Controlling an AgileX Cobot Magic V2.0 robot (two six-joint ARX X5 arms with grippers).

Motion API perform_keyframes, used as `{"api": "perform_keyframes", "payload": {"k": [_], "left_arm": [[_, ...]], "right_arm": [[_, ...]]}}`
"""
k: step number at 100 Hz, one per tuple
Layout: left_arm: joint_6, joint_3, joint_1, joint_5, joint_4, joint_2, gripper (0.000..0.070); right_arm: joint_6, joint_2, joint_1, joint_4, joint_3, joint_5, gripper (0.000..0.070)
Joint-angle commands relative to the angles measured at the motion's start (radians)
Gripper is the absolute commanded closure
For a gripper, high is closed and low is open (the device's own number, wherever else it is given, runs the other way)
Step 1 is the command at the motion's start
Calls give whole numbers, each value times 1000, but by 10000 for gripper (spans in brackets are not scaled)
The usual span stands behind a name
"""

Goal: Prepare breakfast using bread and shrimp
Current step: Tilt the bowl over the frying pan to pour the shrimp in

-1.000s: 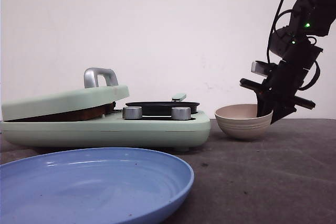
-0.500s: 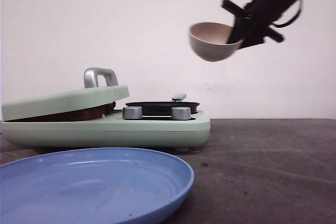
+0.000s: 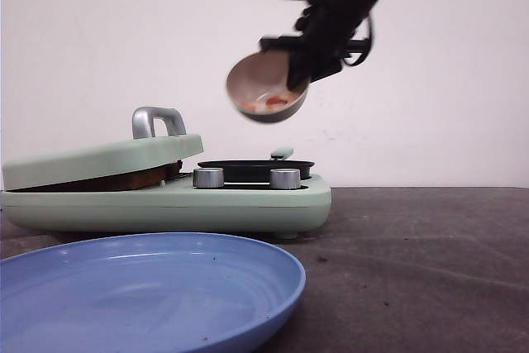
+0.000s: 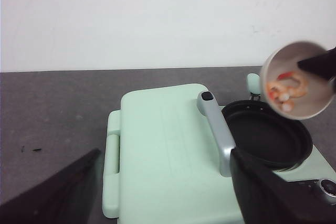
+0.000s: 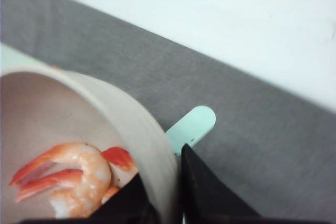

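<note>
We see only a dark strip beneath the closed lid (image 3: pixel 99 159) of the cooker; whatever lies there is hidden. The blue plate (image 3: pixel 149 295) is cut off at the frame edge. The bowl (image 3: pixel 266 87) appears motion-blurred, and the right tool's (image 5: pixel 170 203) fingertips are cropped.

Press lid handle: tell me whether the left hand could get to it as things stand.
Probably yes. The left hand is open and holds nothing, and the lid handle is uncovered just ahead of it; the right hand's bowl hangs over the pan instead.
</note>
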Motion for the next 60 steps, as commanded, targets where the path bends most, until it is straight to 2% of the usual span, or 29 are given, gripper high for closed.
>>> {"api": "perform_keyframes", "payload": {"k": [1, 8, 18, 60], "left_arm": [[-2, 5, 1, 2, 12, 6, 277], [-2, 5, 1, 2, 13, 6, 277], [-2, 5, 1, 2, 12, 6, 277], [2, 5, 1, 2, 11, 6, 277]], "right_arm": [[-150, 33, 26, 54, 18, 74, 700], [-180, 48, 42, 98, 16, 113, 700], [-189, 60, 50, 173, 3, 115, 700], [-182, 60, 55, 928, -368, 136, 700]]}}
